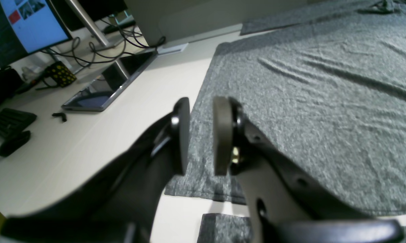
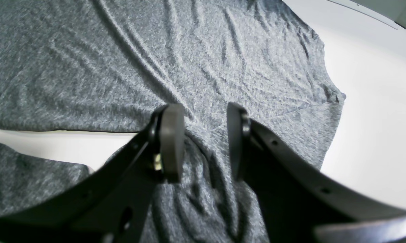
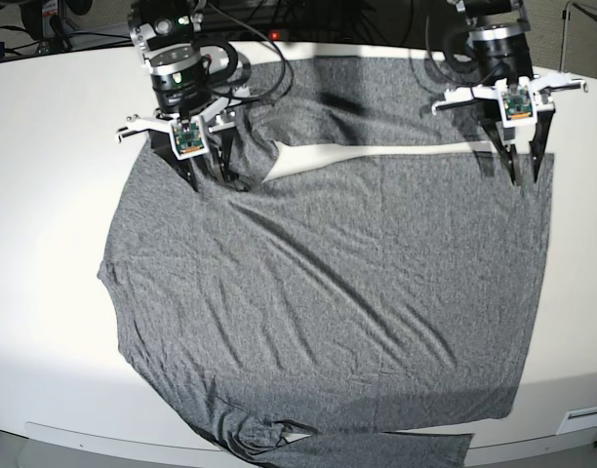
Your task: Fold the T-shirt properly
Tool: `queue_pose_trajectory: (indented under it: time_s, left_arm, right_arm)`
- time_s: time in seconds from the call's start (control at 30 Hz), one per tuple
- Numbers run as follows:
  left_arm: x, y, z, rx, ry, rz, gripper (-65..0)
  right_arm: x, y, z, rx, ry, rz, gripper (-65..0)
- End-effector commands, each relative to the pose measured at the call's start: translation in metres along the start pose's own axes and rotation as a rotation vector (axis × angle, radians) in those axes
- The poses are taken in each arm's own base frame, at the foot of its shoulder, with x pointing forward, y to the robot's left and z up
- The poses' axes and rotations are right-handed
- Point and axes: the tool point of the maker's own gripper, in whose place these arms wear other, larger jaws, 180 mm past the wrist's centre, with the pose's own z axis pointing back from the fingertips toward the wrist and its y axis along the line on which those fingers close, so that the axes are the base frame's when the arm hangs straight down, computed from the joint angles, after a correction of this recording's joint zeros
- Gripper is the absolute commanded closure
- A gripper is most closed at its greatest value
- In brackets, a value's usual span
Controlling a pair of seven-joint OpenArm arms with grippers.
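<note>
The charcoal-grey T-shirt [image 3: 328,292] lies spread and wrinkled over the white table [image 3: 45,292]. A further part of it [image 3: 377,97] lies along the back, beyond a bare strip of table. In the base view my right gripper [image 3: 206,174] points down at the shirt's back left corner. My left gripper [image 3: 526,171] points down at its back right edge. The left wrist view shows the left gripper [image 1: 201,114] open by a narrow gap over the T-shirt's [image 1: 307,101] edge, holding nothing. The right gripper [image 2: 203,118] is open wider above a raised fold of T-shirt [image 2: 122,67].
Beyond the shirt's side stand a monitor [image 1: 30,23], a flat tablet-like slab [image 1: 101,91], a keyboard [image 1: 10,121], a mouse [image 1: 14,143] and loose cables [image 1: 88,50]. Cables also trail behind both arms at the table's back edge.
</note>
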Motion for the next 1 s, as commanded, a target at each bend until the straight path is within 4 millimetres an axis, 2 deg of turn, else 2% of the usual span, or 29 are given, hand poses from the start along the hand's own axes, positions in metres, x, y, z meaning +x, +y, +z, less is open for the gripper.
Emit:
queue_pose_trajectory:
  time_s: [0.0, 0.07, 0.1, 0.27, 0.33, 0.47, 0.57, 0.63, 0.7, 0.77, 0.97]
  left_arm:
    - [0.012, 0.003, -0.001, 0.012, -0.047, -0.007, -11.6]
    - [0.012, 0.003, -0.002, 0.014, -0.042, -0.004, -12.2]
    - [0.010, 0.003, -0.002, 0.014, -0.031, -0.004, -14.6]
    - [0.000, 0.003, -0.002, 0.014, 0.022, -0.003, -38.1]
    - [0.000, 0.003, -0.002, 0.014, 0.021, -0.004, -43.7]
    - [0.000, 0.002, -0.003, 0.009, 0.021, -0.022, -44.5]
    - [0.000, -0.014, -0.002, -0.084, 0.013, -0.210, -44.5]
    - [-0.002, -0.030, -0.001, -0.210, -0.021, -0.401, -44.5]
    - [-0.004, -0.036, 0.000, -0.303, -0.057, -0.505, -44.5]
    - [-0.006, -0.032, -0.002, -0.341, -0.078, -0.561, -44.5]
    - [-0.010, -0.011, -0.011, -0.406, -0.122, -0.714, -44.5]
  right_arm:
    - [0.012, -0.003, 0.000, -0.014, -0.044, 0.002, -22.3]
    - [0.012, -0.003, 0.000, -0.014, -0.043, 0.002, -22.3]
    - [0.011, -0.003, 0.000, -0.013, -0.041, 0.002, -22.3]
    - [0.005, -0.003, 0.000, -0.013, -0.009, 0.002, -22.3]
    - [0.002, -0.003, 0.000, -0.013, 0.008, 0.003, -22.3]
    - [0.000, -0.004, 0.000, -0.015, 0.023, 0.116, -22.3]
    - [-0.002, -0.010, 0.001, -0.011, 0.028, 0.282, -22.5]
    - [-0.007, -0.018, 0.002, -0.004, 0.047, 0.389, -28.7]
    - [-0.012, -0.028, 0.002, 0.000, 0.065, 0.468, -36.5]
    - [-0.014, -0.037, 0.003, 0.009, 0.069, 0.529, -40.9]
    - [-0.025, -0.060, 0.008, 0.026, 0.120, 0.632, -40.9]
